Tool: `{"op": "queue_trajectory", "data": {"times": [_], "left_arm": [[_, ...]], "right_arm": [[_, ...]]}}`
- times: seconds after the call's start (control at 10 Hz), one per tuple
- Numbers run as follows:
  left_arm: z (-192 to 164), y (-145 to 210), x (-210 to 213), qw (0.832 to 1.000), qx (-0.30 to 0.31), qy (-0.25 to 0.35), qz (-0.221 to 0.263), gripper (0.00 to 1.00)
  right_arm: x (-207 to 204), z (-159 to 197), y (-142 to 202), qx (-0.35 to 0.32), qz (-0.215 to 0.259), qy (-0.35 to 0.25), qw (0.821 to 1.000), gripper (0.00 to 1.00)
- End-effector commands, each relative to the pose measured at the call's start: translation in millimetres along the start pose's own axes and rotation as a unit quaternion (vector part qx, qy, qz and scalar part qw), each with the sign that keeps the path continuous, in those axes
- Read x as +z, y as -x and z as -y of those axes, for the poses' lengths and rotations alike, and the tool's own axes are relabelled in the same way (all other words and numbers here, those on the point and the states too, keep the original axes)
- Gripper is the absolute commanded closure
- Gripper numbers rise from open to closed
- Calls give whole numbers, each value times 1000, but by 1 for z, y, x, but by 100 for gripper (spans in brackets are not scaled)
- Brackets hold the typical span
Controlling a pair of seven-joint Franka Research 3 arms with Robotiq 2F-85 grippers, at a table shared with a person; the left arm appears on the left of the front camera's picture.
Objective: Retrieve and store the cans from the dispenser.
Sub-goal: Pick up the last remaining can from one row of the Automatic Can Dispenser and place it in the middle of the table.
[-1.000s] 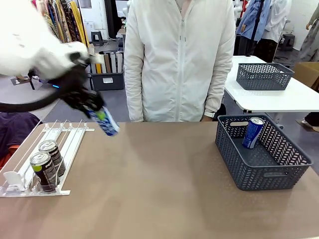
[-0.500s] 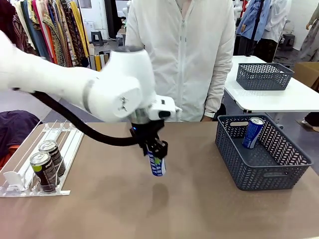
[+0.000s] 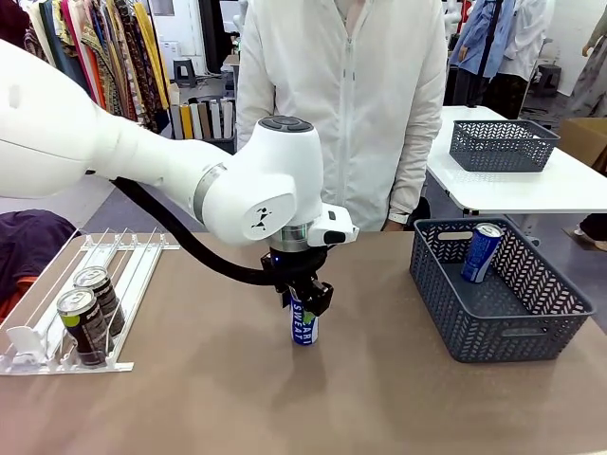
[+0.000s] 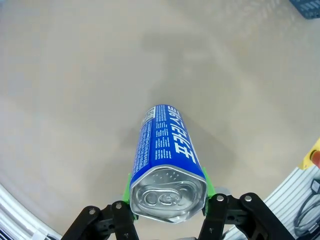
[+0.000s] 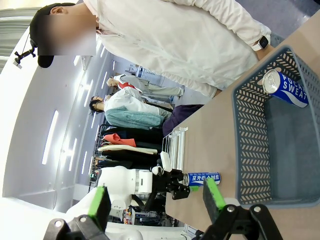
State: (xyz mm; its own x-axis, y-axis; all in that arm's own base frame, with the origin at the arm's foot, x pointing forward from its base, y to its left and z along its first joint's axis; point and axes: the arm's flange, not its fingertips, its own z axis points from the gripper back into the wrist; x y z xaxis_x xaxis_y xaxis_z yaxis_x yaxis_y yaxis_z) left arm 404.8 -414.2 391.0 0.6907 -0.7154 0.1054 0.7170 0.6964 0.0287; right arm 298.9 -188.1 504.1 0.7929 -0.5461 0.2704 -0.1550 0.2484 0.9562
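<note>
Centrally on desk (image 3: 237, 398), upright blue can (image 3: 303, 328) grasped by left end effector (image 3: 303, 296); right end effector (image 5: 156, 190) released; basket (image 3: 493, 334) at 3 o'clock: second blue can (image 3: 482, 252); dispenser (image 3: 133, 245) at 9 o'clock: two dark cans (image 3: 83, 327).

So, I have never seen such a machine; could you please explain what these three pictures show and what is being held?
The large white machine is a robot arm, one of two, at a brown table, with a person in a white jacket across it. The wide picture comes from a fixed camera between the arms; the other two come from cameras on each wrist, looking along the fingers. The left end effector, a black two-finger clamp with green pads, is shut on the top of a slim blue drink can with white lettering, held upright over the table's middle. The right end effector is open and holds nothing. On the table lie a flat white wire-railed dispenser rack with two dark cans, and a dark grey lattice plastic basket holding another blue can.
</note>
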Motion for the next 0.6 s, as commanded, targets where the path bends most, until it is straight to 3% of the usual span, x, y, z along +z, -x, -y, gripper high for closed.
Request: {"op": "queue_trajectory", "data": {"times": [0.0, 0.1, 0.2, 0.3, 0.5], "left_arm": [[1, -4, 5, 1000, 8, -13, 0, 100], [1, -3, 5, 1000, 6, -12, -1, 68], [0, -4, 5, 1000, 2, -14, 1, 11], [0, -3, 6, 1000, 3, -12, 0, 0], [0, -3, 8, 1000, 2, -13, 7, 0]], "right_arm": [[-1, -2, -4, 8, 6, -11, 1000, 0], [-1, -2, -4, 8, 6, -11, 1000, 0], [-1, -2, -4, 8, 6, -11, 1000, 0], [-1, -2, -4, 8, 6, -11, 1000, 0], [-1, -2, -4, 8, 6, -11, 1000, 0]]}}
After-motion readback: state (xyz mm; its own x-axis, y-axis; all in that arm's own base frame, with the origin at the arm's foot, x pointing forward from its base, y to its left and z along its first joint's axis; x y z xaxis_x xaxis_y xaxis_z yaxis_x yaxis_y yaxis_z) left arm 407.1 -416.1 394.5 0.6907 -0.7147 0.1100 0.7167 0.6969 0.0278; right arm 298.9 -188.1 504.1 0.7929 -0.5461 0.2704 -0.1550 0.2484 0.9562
